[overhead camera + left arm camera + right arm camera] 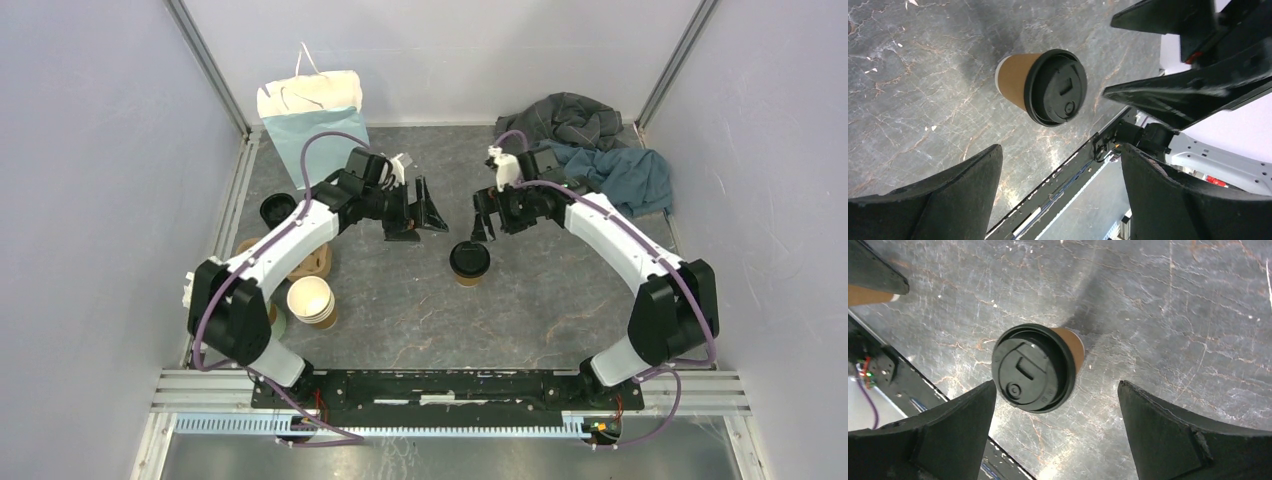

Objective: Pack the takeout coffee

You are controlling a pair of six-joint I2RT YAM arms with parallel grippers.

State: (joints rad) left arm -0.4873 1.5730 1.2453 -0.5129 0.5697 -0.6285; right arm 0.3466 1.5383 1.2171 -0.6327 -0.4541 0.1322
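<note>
Looking down, finds coffee (469,262) upright on table (560,310), lid on, untouched. Lies at 5 o'clock of left gripper (420,218) and 7 o'clock of right gripper (485,218), near both. Shows both sets of jaws spread wide, holding nothing, coffee ahead of each in wrist views.

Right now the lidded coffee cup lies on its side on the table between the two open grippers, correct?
No: the takeout coffee stands upright, as the top external view shows, on the table between the open left gripper and right gripper.
</note>
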